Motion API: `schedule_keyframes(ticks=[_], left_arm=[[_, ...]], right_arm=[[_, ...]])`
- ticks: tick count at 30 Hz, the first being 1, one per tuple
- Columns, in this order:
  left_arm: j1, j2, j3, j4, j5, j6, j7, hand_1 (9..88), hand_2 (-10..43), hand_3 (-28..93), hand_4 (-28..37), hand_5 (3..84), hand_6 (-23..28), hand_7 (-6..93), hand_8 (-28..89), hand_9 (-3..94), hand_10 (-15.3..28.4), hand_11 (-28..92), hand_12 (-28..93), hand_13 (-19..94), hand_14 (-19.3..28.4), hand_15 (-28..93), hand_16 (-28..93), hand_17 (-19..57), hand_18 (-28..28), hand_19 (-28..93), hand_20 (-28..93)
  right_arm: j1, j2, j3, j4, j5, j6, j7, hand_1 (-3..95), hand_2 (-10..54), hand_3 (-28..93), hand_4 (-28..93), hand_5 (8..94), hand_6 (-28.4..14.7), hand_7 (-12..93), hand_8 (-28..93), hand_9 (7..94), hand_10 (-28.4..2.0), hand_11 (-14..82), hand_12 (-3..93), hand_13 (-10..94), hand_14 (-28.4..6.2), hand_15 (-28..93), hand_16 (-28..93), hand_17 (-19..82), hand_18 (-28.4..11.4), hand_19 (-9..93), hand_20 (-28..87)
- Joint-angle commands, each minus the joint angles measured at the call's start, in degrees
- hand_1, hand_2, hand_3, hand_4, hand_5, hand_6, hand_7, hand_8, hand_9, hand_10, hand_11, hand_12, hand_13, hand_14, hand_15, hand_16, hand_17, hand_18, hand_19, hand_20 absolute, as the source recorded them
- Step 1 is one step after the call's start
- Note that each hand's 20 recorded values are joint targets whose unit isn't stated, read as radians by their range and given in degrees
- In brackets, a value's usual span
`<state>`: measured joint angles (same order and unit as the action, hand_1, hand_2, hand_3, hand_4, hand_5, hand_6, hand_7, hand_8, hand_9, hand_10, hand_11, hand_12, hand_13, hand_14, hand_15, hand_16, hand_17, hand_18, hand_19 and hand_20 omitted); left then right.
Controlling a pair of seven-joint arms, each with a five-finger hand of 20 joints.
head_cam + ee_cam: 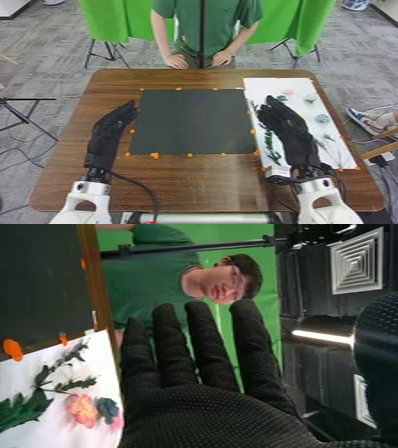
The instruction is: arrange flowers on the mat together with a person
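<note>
Your right black-gloved hand (286,129), fingers released, is over the white rectangular sheet (263,85) at frame right, presumably for picking its pink flower (81,410) or green leafy sprigs (32,409); your left black-gloved hand (108,134), likewise released, flanks the square black mat (191,122), frame centre, likely leaving placement room.

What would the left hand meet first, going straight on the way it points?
In the head view, the left hand points toward the dark mat, near its far left corner. That likely comes first, though the hand may pass above it.
</note>
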<state>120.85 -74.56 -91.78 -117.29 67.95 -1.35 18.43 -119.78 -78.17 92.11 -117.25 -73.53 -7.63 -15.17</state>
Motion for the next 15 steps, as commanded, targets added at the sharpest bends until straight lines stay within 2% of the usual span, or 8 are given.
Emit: schedule_keyframes(ticks=[1,3,9,14,15], left_arm=[[0.1,-0.02,-0.15,0.46,-0.23,0.04,0.02,26.1,-9.5,64,-17.4,43.9,2.8,11.6,-5,41.5,11.8,11,15,30,15.3,8,4,3.5,11.8,5,18],[-0.3,0.18,-0.14,0.44,-0.09,-0.13,0.22,26.0,-9.5,64,-17.4,43.9,3.0,11.4,-5,41.5,11.8,10,15,30,15.3,8,4,3.4,11.8,5,18],[1.0,-0.19,-0.44,0.07,-0.18,-0.23,-0.26,26.0,-9.5,64,-17.5,44.0,3.0,11.2,-5,41.5,11.7,11,15,30,15.3,8,4,3.3,11.8,4,18],[-0.1,-0.25,-0.15,0.34,0.34,-1.36,-0.35,25.9,-9.5,64,-17.4,43.9,3.0,11.1,-5,41.4,11.7,10,15,30,15.3,8,5,3.1,11.9,4,18],[0.2,-0.32,-0.24,0.19,0.45,-1.18,-0.20,25.9,-9.5,64,-17.4,43.9,3.0,11.1,-5,41.4,11.7,10,15,30,15.3,8,5,3.1,11.9,4,18]], right_arm=[[0.8,0.2,-0.7,0.2,0.4,0.6,0.3,13.3,-4.5,79,-17,38.5,-1.9,11,-9,40.5,-15.0,4.2,12.0,31,-14.6,9,17,16,-13.9,6,25],[1.1,0.5,-1.0,0.2,0.3,0.2,0.2,13.4,-4.1,79,-17,38.7,-2.1,11,-9,40.6,-15.0,4.2,12.0,31,-14.6,9,17,16,-13.9,6,25],[0.7,0.2,-1.4,0.1,0.0,-0.5,0.5,13.2,-3.9,79,-17,39.0,-2.1,11,-9,40.9,-15.1,4.3,12.1,31,-14.6,9,17,16,-13.9,6,25],[-0.1,0.6,-0.7,-0.2,0.2,0.1,0.5,13.1,-3.4,79,-17,39.3,-2.1,11,-9,41.3,-15.1,4.3,12.1,32,-14.6,9,17,16,-14.0,7,25],[0.1,0.8,-0.7,0.0,0.4,-0.3,0.7,13.0,-3.4,79,-17,39.3,-2.1,11,-9,41.4,-15.1,4.4,12.1,32,-14.6,9,17,16,-14.0,7,25]])
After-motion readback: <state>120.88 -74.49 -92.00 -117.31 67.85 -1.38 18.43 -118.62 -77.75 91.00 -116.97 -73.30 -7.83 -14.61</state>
